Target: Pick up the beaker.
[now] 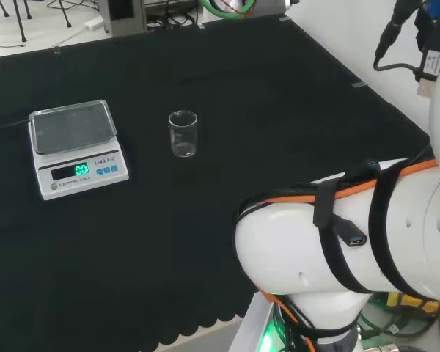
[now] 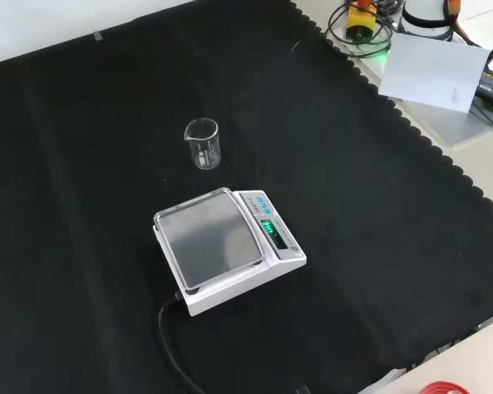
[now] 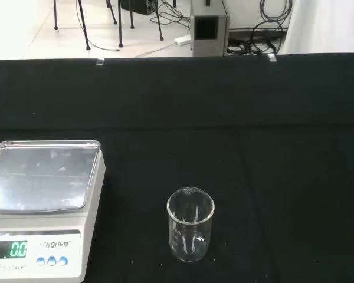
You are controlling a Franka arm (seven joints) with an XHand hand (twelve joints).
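A small clear glass beaker (image 1: pixel 183 134) stands upright on the black cloth, to the right of the scale in the head view. In the front view the beaker (image 2: pixel 203 144) stands beyond the scale, and it looks empty. The wrist view shows the beaker (image 3: pixel 190 224) close by, alone on the cloth beside the scale. Nothing touches it.
A white electronic scale (image 1: pixel 77 148) with a steel pan and a lit green display sits on the cloth; its scale body (image 2: pixel 230 249) trails a black cord toward the front. The arm's white links (image 1: pixel 352 242) stand at the head view's right. Papers and cables (image 2: pixel 431 70) lie off the cloth.
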